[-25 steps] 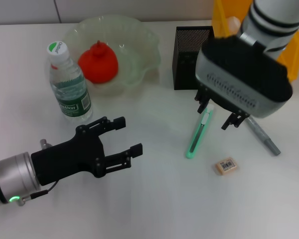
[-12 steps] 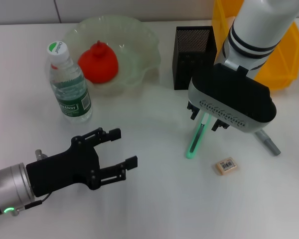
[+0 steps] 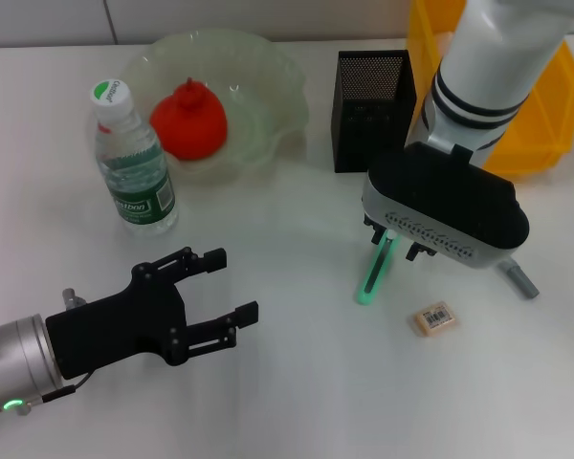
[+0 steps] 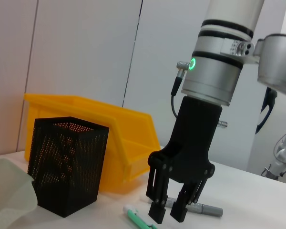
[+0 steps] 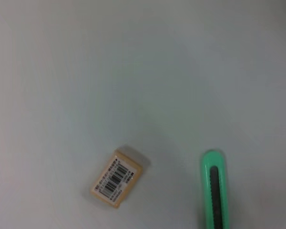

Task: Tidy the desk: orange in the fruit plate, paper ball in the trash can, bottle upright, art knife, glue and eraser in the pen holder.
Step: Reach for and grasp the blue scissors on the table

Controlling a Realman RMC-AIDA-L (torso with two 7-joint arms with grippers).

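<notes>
The green art knife (image 3: 371, 275) lies on the white desk, and my right gripper (image 3: 397, 243) hangs low over its upper end, open, one finger on each side. In the left wrist view that right gripper (image 4: 168, 214) stands just above the desk beside the knife (image 4: 135, 216). The tan eraser (image 3: 433, 318) lies near the knife (image 5: 213, 191) and shows as well in the right wrist view (image 5: 116, 179). The grey glue (image 3: 518, 277) pokes out from behind the right arm. My left gripper (image 3: 231, 284) is open and empty at the front left. The paper ball is out of view.
The orange (image 3: 188, 120) sits in the glass fruit plate (image 3: 289, 81) at the back. The bottle (image 3: 129, 158) stands upright beside the plate. The black mesh pen holder (image 3: 371, 105) is behind the right gripper, with a yellow bin (image 3: 555, 96) to its right.
My right gripper has come down and shifted left until it straddles the knife's upper end. The left arm has drawn back slightly toward the front left.
</notes>
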